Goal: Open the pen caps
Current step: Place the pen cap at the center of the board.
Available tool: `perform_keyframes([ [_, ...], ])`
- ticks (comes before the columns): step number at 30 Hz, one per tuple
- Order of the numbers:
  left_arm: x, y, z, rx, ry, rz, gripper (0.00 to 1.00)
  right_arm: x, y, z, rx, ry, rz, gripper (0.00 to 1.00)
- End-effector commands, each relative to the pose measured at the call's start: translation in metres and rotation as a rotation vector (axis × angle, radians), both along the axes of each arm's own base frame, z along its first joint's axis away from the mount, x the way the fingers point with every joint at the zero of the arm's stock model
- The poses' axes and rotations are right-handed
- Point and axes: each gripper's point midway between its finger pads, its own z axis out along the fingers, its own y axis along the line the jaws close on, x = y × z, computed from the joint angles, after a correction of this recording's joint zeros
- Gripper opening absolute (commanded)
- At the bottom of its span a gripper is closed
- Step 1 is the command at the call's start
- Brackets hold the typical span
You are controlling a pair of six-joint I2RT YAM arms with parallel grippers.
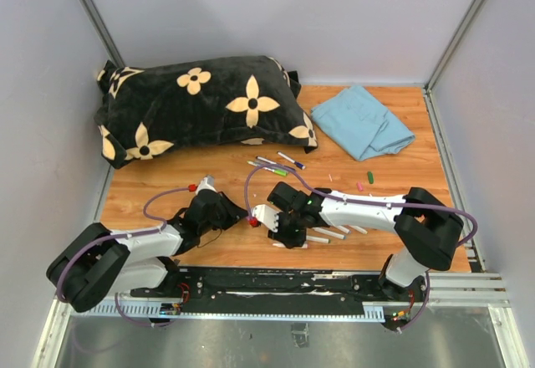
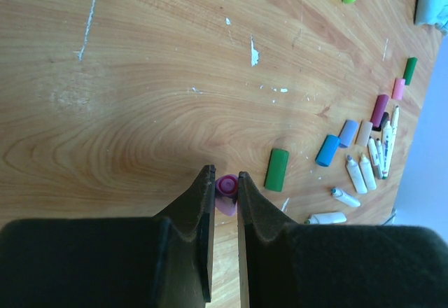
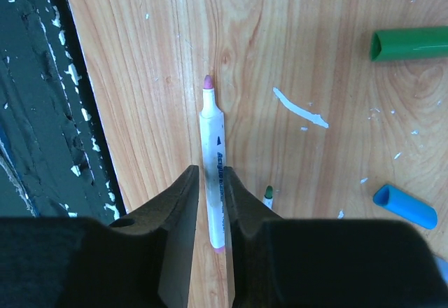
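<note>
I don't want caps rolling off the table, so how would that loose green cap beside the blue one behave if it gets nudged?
The green cap lies on its side, a short cylinder, so it would probably roll sideways. It looks small and plastic, so likely very light and stiff. The smooth wooden table probably would not slow it.

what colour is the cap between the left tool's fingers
The cap is magenta pink, clearest in the left wrist view.

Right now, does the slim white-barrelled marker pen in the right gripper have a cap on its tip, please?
No, the pen shows a bare pink tip.
</note>
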Motion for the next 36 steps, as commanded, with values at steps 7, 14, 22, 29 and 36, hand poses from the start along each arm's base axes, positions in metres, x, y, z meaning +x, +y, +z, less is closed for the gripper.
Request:
perform_keyframes([
  [7,0.006,-0.005,0.005,-0.002,-0.015,0.008,0.16,0.004,0.001,0.004,-0.02,-0.028,-0.001,0.27],
  [14,0.005,-0.003,0.004,-0.004,-0.012,0.016,0.26,0.002,0.004,0.017,0.03,-0.015,0.015,0.33],
  [22,0.005,-0.002,0.005,-0.005,-0.017,0.021,0.38,0.008,0.003,0.038,0.097,-0.018,0.018,0.36],
  [29,0.007,-0.002,0.008,-0.004,-0.023,0.024,0.45,0.006,-0.002,0.057,0.148,-0.015,0.101,0.38],
  [36,0.011,0.005,0.017,0.041,-0.061,0.034,0.56,0.018,-0.018,0.088,0.227,-0.059,0.12,0.45],
])
